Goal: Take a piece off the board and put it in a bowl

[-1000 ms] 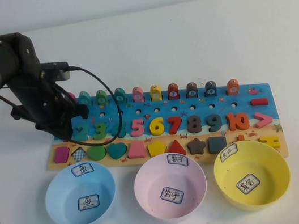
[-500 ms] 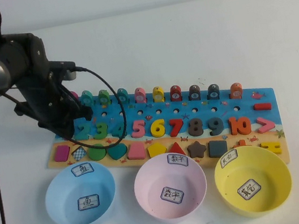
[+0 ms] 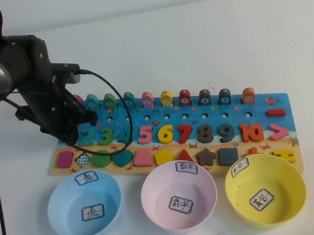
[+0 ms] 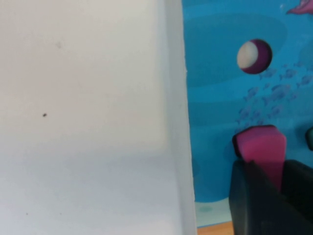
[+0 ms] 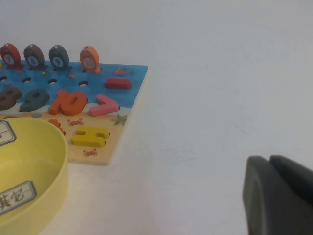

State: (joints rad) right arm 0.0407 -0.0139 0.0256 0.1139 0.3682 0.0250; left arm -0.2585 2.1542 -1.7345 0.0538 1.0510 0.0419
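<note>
The blue and sandy board [image 3: 215,104] lies across the table with coloured digits, shapes and a row of pegs. My left gripper [image 3: 69,135] is down at the board's left end and hides the digit "1" in the high view. In the left wrist view my left gripper [image 4: 269,169] has a finger on each side of the magenta-pink piece [image 4: 259,147], shut on it, over the blue board [image 4: 220,98]. The pale pink bowl [image 3: 154,208] stands empty in front of the board's middle. My right gripper [image 5: 271,164] is shut and empty above bare table, right of the board [image 5: 132,78].
A light blue bowl [image 3: 64,208] stands left of the pink one and a yellow bowl [image 3: 288,180] right of it, both empty. The yellow bowl [image 5: 44,161] also shows in the right wrist view. A purple peg [image 4: 254,56] stands beyond the piece. A black cable loops over the board's left end.
Over the last second my left arm shifted slightly right and back over the board's left end. In the last half second nothing visibly moved.
</note>
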